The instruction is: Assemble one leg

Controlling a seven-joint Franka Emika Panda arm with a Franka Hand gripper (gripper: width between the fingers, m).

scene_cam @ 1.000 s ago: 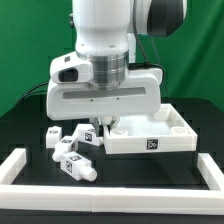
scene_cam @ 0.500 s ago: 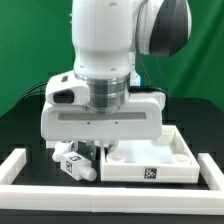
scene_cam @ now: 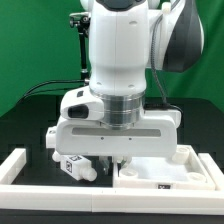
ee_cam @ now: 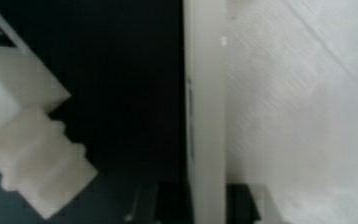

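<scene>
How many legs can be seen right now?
3, two of them only in part: the legs lie at the exterior view's lower left, beside the tabletop. The arm may hide others.

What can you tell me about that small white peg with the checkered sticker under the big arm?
The leg is a short, chunky white peg, plastic by its look, with a black-and-white square tag and a rounded end. It lies on its side on the black table, close to the tabletop; whether they touch cannot be told. The arm hides part of it.
</scene>
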